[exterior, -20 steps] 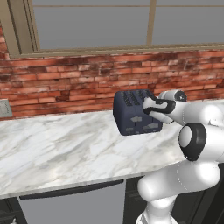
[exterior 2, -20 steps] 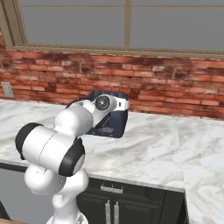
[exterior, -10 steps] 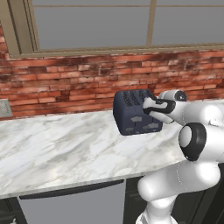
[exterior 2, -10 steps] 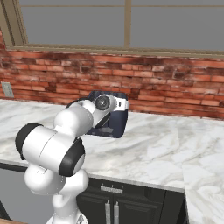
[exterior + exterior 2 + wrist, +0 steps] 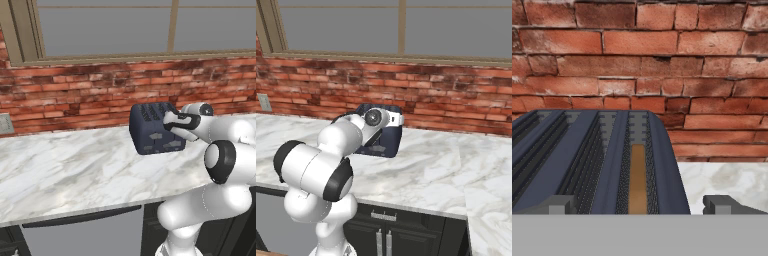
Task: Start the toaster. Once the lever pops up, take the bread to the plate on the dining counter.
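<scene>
brick wall behind; toaster slots lengthwise toward it, bread inside

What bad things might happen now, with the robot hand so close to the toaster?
1. The end effector sits open right at the toaster, over the slot with the bread. Pushing forward may shove the toaster instead of starting it.
2. The bread sits deep in a narrow slot, so the fingers might hit the slot walls.
</scene>
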Tool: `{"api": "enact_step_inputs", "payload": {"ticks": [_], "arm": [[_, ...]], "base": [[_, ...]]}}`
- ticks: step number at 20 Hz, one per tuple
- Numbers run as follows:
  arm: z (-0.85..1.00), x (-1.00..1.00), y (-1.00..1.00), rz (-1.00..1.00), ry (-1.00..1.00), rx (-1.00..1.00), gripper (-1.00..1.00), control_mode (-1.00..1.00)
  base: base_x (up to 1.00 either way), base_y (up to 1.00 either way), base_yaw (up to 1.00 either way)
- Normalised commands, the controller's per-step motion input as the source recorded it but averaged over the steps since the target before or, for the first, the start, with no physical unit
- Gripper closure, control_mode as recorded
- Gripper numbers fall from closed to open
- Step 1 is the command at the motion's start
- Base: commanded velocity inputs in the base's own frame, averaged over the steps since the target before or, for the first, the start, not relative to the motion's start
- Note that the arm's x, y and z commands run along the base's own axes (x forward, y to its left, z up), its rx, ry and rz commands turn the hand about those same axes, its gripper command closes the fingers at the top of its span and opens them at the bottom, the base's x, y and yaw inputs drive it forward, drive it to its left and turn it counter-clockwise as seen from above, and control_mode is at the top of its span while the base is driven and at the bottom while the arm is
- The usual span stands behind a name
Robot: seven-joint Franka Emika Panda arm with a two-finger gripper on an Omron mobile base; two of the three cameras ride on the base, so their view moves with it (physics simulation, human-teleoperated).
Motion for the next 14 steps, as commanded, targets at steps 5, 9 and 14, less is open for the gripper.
{"api": "enact_step_inputs", "payload": {"ticks": [5,9,14], "arm": [[0.00,0.00,0.00,0.00,0.00,0.00,-1.00,-1.00],[0.00,0.00,0.00,0.00,0.00,0.00,-1.00,-1.00],[0.00,0.00,0.00,0.00,0.00,0.00,-1.00,-1.00]], "base": [[0.00,0.00,0.00],[0.00,0.00,0.00],[0.00,0.00,0.00]]}}
